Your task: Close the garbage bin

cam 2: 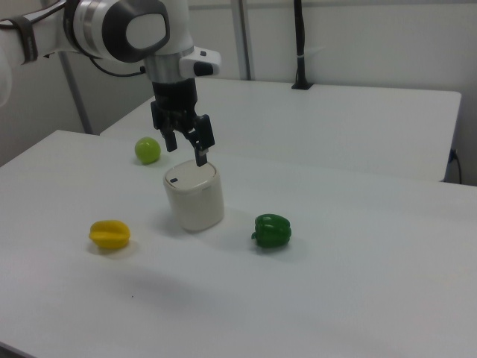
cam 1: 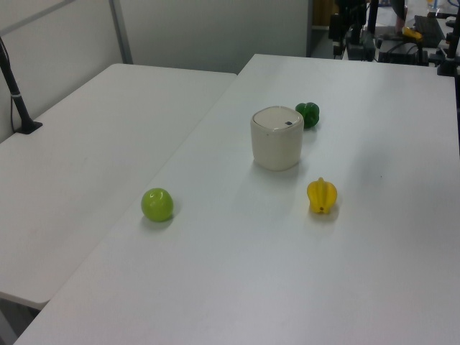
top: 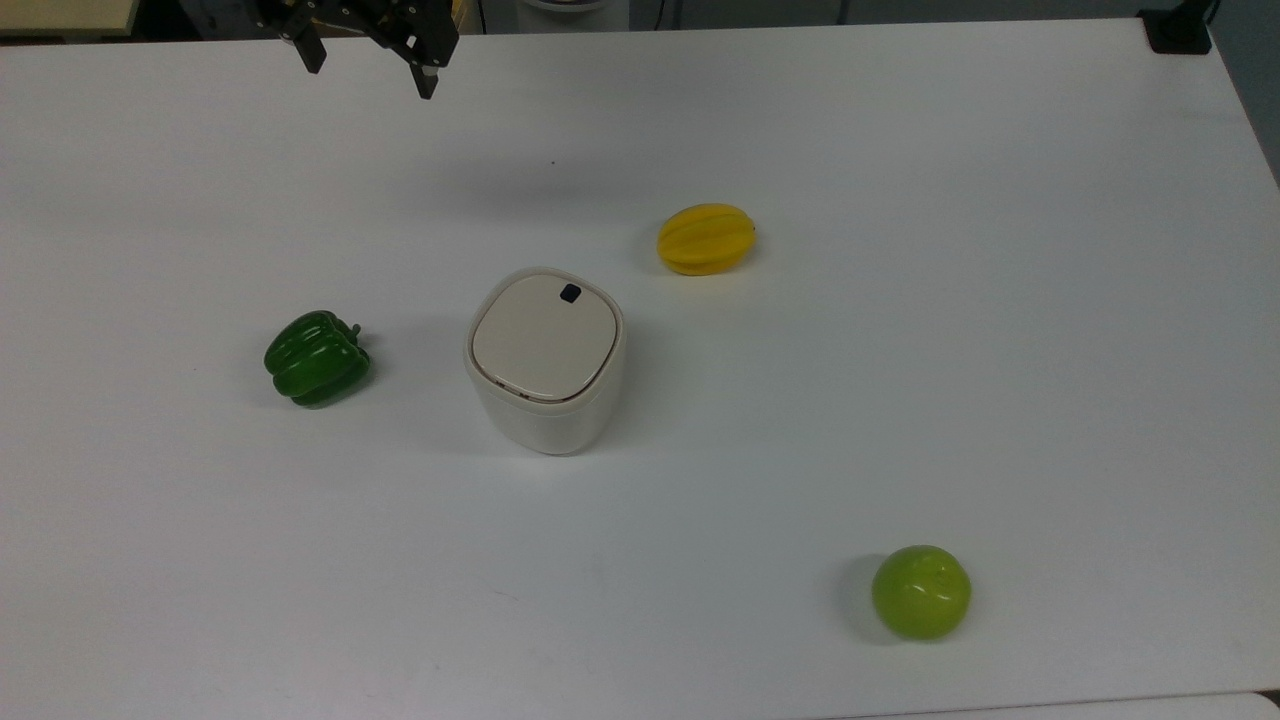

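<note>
Near the middle of the white desk (top: pixel 900 150) stands the garbage bin (top: pixel 545 362), a smooth cream plastic tub with rounded-square walls; its flat beige lid (top: pixel 543 338), bearing a small black square mark (top: pixel 570 293), lies level with the rim. A glossy lobed green pepper (top: pixel 316 358) sits near it toward the top view's left edge, a ridged yellow starfruit (top: pixel 705 238) near it toward the far edge, and a shiny round green apple (top: pixel 921 591) well apart by the near edge. Bare matte surface surrounds all of them. The gripper (top: pixel 369 62) hangs above the far edge, jaws spread apart and holding nothing.
</note>
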`<control>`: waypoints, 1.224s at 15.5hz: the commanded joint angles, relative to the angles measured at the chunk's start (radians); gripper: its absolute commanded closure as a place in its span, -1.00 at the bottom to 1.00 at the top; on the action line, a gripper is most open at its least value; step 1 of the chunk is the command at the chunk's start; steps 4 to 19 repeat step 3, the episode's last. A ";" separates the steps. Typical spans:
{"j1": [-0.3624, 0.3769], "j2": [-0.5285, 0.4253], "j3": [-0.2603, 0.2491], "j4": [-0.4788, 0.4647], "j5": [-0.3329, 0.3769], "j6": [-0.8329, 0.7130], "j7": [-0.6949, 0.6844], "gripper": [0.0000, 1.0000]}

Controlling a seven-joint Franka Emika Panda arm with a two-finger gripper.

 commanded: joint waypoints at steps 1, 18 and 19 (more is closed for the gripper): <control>0.012 0.009 -0.007 -0.009 -0.015 0.025 0.008 -1.00; 0.008 0.009 -0.007 -0.009 -0.013 0.025 0.006 -1.00; 0.008 0.009 -0.007 -0.009 -0.013 0.025 0.006 -1.00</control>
